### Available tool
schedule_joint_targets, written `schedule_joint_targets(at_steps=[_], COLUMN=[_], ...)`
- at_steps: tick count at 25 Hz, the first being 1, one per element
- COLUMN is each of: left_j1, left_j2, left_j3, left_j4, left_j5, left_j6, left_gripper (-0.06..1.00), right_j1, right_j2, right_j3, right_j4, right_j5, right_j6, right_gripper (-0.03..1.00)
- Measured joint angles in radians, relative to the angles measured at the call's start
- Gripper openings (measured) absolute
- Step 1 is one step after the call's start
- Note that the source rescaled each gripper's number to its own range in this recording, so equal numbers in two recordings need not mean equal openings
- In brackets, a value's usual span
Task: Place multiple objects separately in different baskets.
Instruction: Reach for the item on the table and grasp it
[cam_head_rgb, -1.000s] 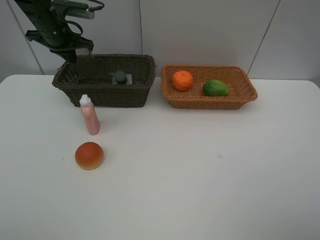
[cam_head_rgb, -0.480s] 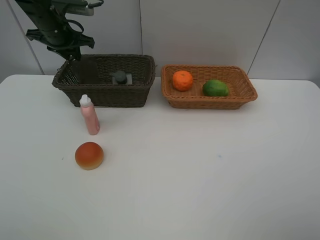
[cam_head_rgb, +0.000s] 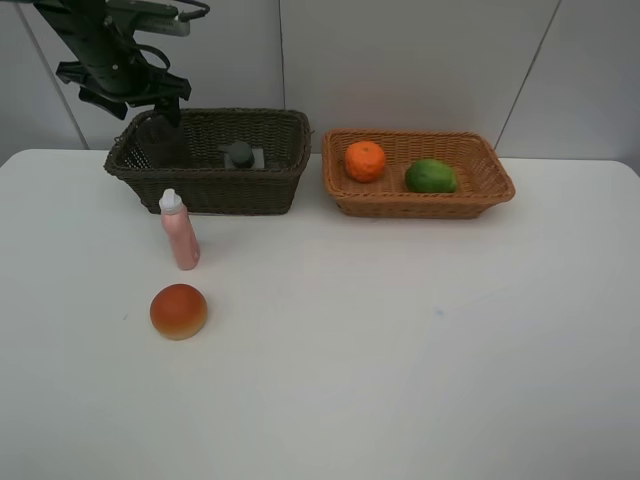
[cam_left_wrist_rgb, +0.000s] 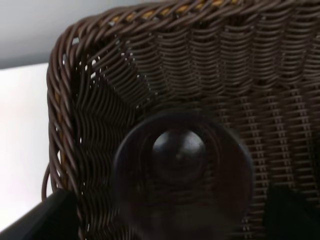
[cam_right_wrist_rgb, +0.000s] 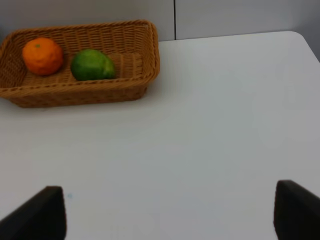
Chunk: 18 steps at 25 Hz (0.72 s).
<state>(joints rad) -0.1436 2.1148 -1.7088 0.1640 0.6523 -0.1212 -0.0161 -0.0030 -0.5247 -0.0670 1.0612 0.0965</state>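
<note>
My left gripper (cam_head_rgb: 132, 100) hangs open over the left end of the dark brown basket (cam_head_rgb: 210, 190). Right under it stands the translucent purple cup (cam_head_rgb: 162, 142), inside the basket and free of the fingers. In the left wrist view I look down into the cup (cam_left_wrist_rgb: 182, 172) between the spread fingertips (cam_left_wrist_rgb: 50, 217). The dark grey box (cam_head_rgb: 240, 156) lies mid-basket. In the light tan basket (cam_head_rgb: 420, 205) sit the orange (cam_head_rgb: 365, 160) and the green lime (cam_head_rgb: 431, 176). On the table stand the pink bottle (cam_head_rgb: 180, 230) and the red-orange bun (cam_head_rgb: 178, 311). My right gripper (cam_right_wrist_rgb: 167, 212) is open and holds nothing.
The two baskets stand side by side at the back of the white table (cam_head_rgb: 400, 340), against the grey wall. The bottle is just in front of the dark basket, the bun nearer the front. In the right wrist view the tan basket (cam_right_wrist_rgb: 150, 55) lies ahead.
My left gripper opened and let go of the purple cup, which dropped to the dark basket's floor. The arm stayed at the same height. Nothing else moved.
</note>
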Motion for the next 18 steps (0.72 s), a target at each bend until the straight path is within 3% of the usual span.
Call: schedule_joint_targets(at_steps=[7,12,18], left_j1=[0.000,-0.014,-0.037], left_j2=[0.000,0.000,-0.010], left_j3=[0.000,0.000,0.000], left_j4=[0.010,0.026,0.025], left_j5=[0.001,0.014,0.017], left_j6=[0.012,0.112,0.128], left_gripper=[0.96,0.96,0.96], right_j1=[0.000,0.000,0.000], right_j2=[0.000,0.000,0.000], right_j3=[0.000,0.000,0.000], right_j4=[0.000,0.000,0.000], right_j5=[0.000,0.000,0.000], right_j6=[0.000,0.000,0.000], right_gripper=[0.84,0.84,0.84])
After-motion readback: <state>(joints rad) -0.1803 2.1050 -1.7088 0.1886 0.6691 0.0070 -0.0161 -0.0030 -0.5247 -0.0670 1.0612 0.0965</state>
